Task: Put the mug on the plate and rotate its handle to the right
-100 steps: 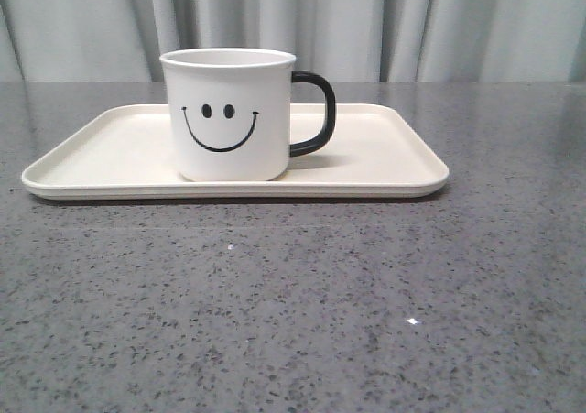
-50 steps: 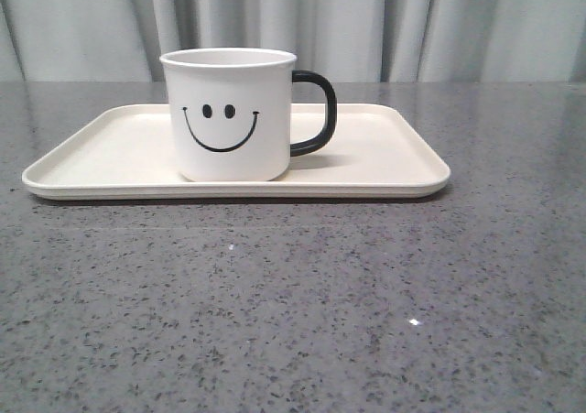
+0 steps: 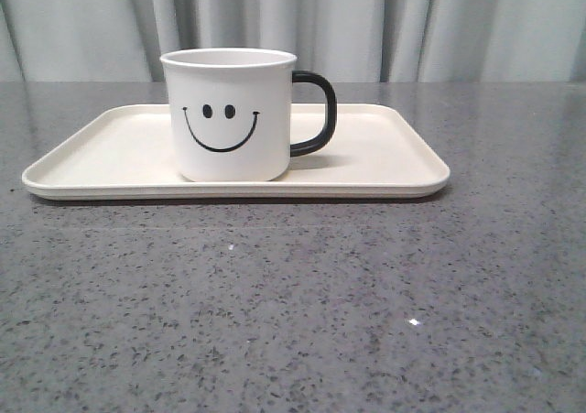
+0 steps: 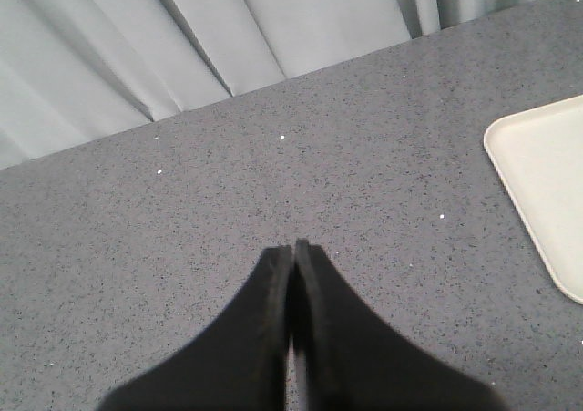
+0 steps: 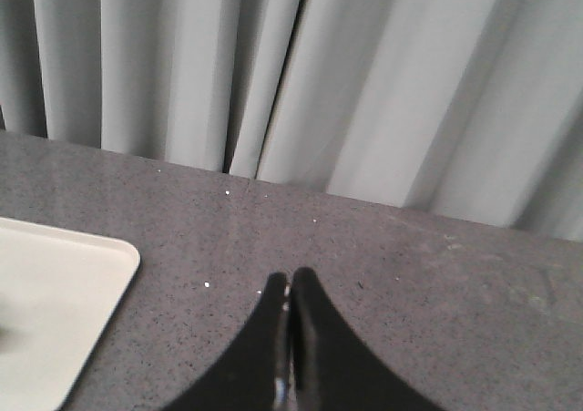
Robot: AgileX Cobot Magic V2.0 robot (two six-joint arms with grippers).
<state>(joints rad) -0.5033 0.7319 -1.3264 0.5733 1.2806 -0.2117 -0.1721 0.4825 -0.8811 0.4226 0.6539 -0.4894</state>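
Note:
The white mug (image 3: 231, 115) with a black smiley face stands upright on the cream-white plate (image 3: 385, 152), left of the plate's middle. Its black handle (image 3: 316, 113) points to the right. Neither gripper shows in the front view. My left gripper (image 4: 292, 251) is shut and empty above bare table, with a corner of the plate (image 4: 542, 183) off to its side. My right gripper (image 5: 290, 278) is shut and empty above bare table, with another corner of the plate (image 5: 55, 292) off to its side.
The plate lies on a grey speckled stone table (image 3: 293, 303). Grey curtains (image 3: 385, 19) hang behind the table's far edge.

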